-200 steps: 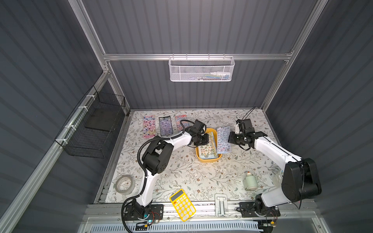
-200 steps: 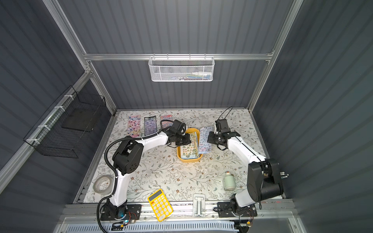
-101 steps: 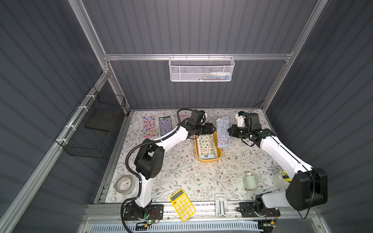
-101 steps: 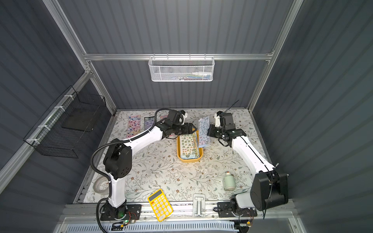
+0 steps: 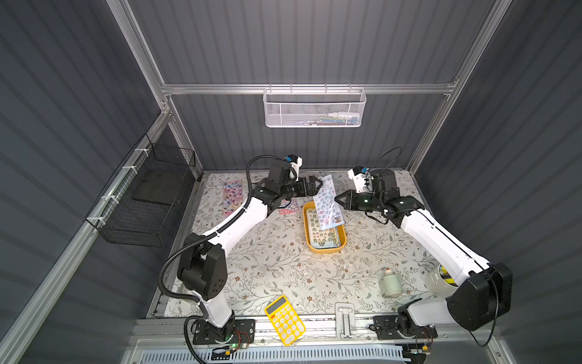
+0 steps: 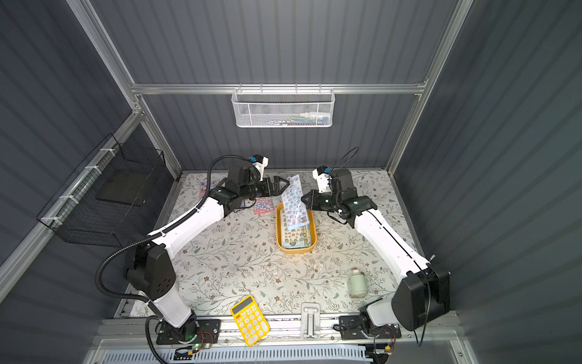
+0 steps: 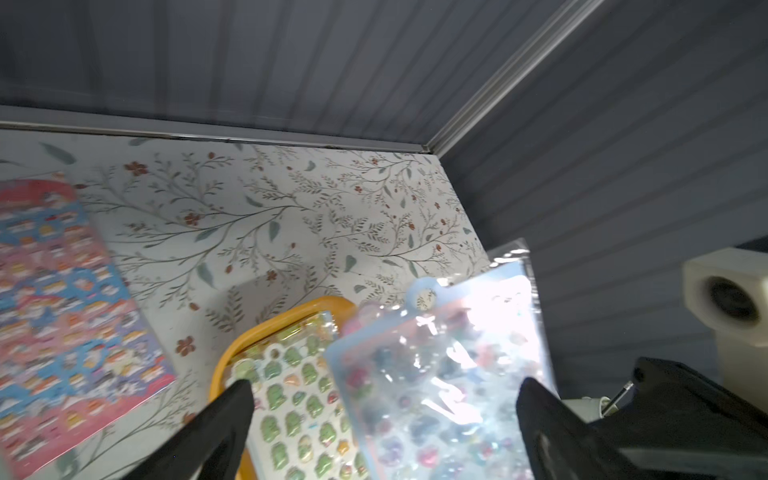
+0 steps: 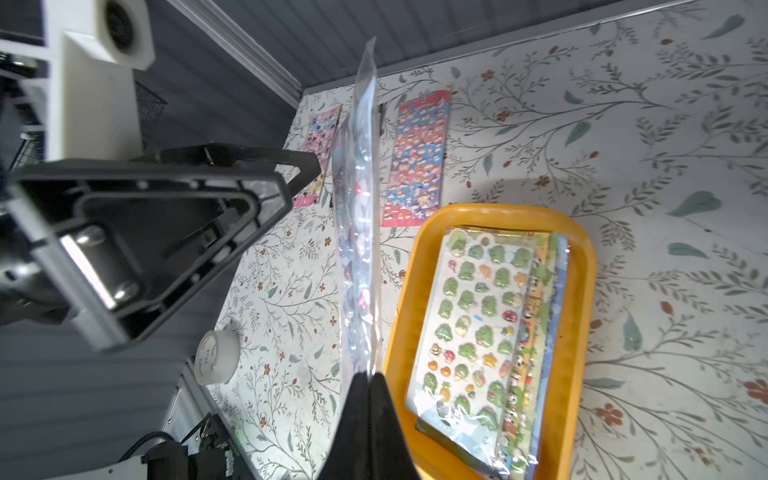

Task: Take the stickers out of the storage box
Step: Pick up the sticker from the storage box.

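Pinching one sheet (image 5: 326, 201) mid-frame in my shut right gripper (image 8: 368, 379), left gripper (image 7: 384, 388) wide open; its glossy edge could slip, dropping into the box (image 5: 326, 251)

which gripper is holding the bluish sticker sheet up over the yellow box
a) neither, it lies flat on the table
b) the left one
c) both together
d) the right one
D: the right gripper is pinched shut on the edge of the sticker sheet, while the left gripper stands wide open around it.
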{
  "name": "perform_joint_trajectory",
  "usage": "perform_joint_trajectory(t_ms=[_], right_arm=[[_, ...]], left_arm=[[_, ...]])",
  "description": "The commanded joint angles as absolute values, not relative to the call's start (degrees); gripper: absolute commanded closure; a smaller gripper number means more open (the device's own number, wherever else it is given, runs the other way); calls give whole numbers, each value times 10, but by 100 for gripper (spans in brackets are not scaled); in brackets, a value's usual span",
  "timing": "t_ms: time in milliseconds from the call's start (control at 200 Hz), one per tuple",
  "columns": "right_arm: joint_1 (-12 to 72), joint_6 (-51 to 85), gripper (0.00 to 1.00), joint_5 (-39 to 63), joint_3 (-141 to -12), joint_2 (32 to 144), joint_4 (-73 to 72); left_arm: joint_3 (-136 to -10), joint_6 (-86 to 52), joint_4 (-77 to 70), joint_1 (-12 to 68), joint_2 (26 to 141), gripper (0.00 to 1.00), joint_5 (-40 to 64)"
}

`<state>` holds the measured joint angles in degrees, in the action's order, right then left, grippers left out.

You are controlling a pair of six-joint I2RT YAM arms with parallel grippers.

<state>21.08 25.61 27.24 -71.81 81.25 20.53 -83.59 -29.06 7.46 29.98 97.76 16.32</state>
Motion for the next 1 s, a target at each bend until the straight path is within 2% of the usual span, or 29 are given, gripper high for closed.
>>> perform_joint_trajectory(t_ms=[0,225,560,645,740,800,835,906,991], right_arm=[[212,278,100,298,-727,826,183],[207,324,100,325,-719,840,121],[193,384,100,364,-721,876,43],[193,392,100,365,-726,889,33],[194,404,100,369,-731,902,19],[194,407,100,369,-734,910,17],[195,408,100,369,-735,913,17],[196,407,91,367,-739,917,17],[197,403,81,362,-739,920,19]], left_arm=[[-792,-291,47,282,937,2,208],[-756,-289,14,269,927,13,280],[-759,-365,-92,266,984,33,386],[-769,-377,-102,266,993,50,401],[-776,-388,-106,266,1001,79,406],[-782,-388,-96,266,1003,90,401],[-786,-384,-85,266,1003,94,396],[-788,-375,-70,266,1001,100,386],[-790,-363,-47,264,996,100,372]])
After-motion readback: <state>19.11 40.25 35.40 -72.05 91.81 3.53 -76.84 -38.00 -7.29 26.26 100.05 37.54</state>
